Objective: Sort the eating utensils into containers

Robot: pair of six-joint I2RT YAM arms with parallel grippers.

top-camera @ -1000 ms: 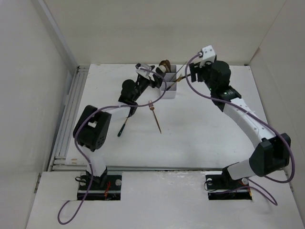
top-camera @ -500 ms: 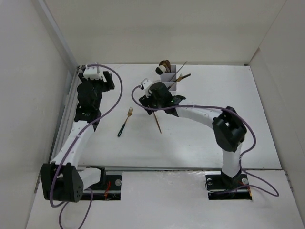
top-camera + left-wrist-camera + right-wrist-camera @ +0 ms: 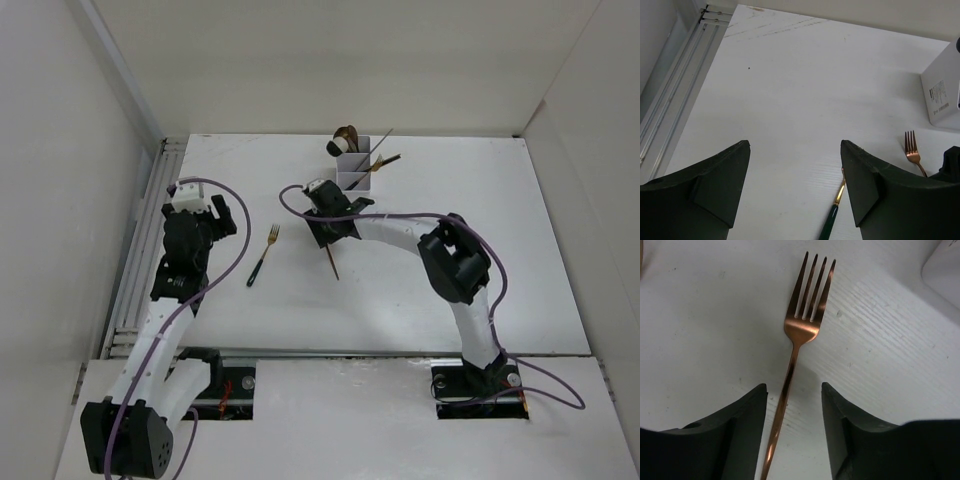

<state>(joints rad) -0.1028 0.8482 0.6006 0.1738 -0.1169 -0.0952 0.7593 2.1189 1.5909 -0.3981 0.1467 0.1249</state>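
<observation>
A copper fork [image 3: 802,325] lies flat on the white table, tines toward the organizer. My right gripper [image 3: 793,390] is open and low over it, a finger on each side of the handle; in the top view the right gripper [image 3: 325,226] covers the fork's head and the handle [image 3: 334,264] sticks out. A gold fork with a dark handle [image 3: 263,255] lies to the left. My left gripper [image 3: 222,214] is open and empty, above the table left of that fork [image 3: 832,215]. The white organizer [image 3: 352,176] holds several utensils.
A metal rail [image 3: 140,250] runs along the table's left edge, also seen in the left wrist view [image 3: 670,95]. White walls enclose the table on three sides. A corner of the organizer [image 3: 946,270] is just beyond the copper fork.
The left arm has swung away from the organizer to the left side and drawn back. The right gripper has moved from beside the organizer down over the copper fork.
</observation>
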